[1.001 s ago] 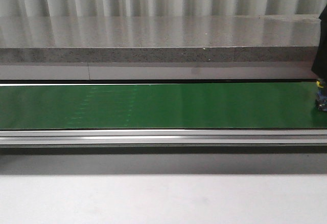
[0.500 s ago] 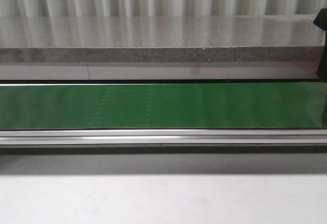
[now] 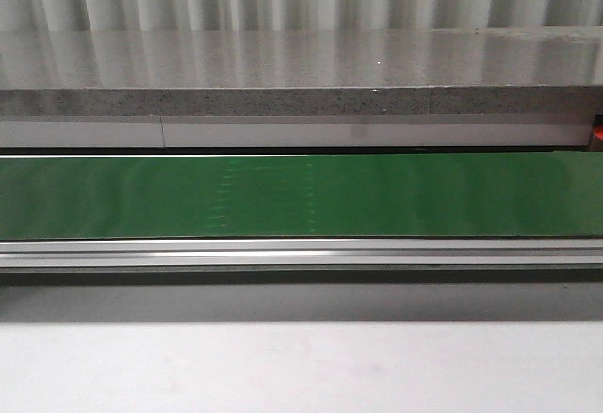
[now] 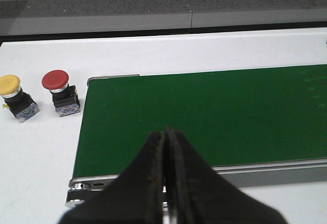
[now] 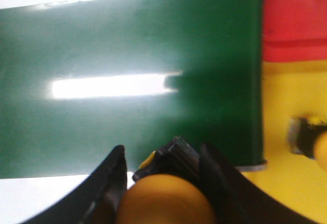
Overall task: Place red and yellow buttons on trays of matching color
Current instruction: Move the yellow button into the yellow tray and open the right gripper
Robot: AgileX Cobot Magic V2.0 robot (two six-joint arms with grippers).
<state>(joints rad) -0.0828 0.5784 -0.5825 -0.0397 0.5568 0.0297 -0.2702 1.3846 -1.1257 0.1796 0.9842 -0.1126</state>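
My right gripper (image 5: 163, 152) is shut on a yellow button (image 5: 166, 201), whose black body sticks out between the fingers, over the end of the green belt (image 5: 127, 81). Just past the belt's end lie the yellow tray (image 5: 286, 193) and the red tray (image 5: 294, 24). Another yellow button (image 5: 312, 139) sits on the yellow tray, partly cut off by the frame edge. My left gripper (image 4: 166, 133) is shut with nothing in it, above the belt's near edge. A red button (image 4: 56, 81) and a yellow button (image 4: 10, 85) stand on the white table beside the belt's other end.
The green conveyor belt (image 3: 301, 196) with its metal rail (image 3: 301, 253) runs across the front view, with a grey stone ledge (image 3: 301, 74) behind it. A sliver of red (image 3: 597, 135) shows at the far right edge. Neither arm shows in the front view.
In the front view the right arm, seen at the far right edge holding the yellow button over the belt, has moved right, out of the frame.
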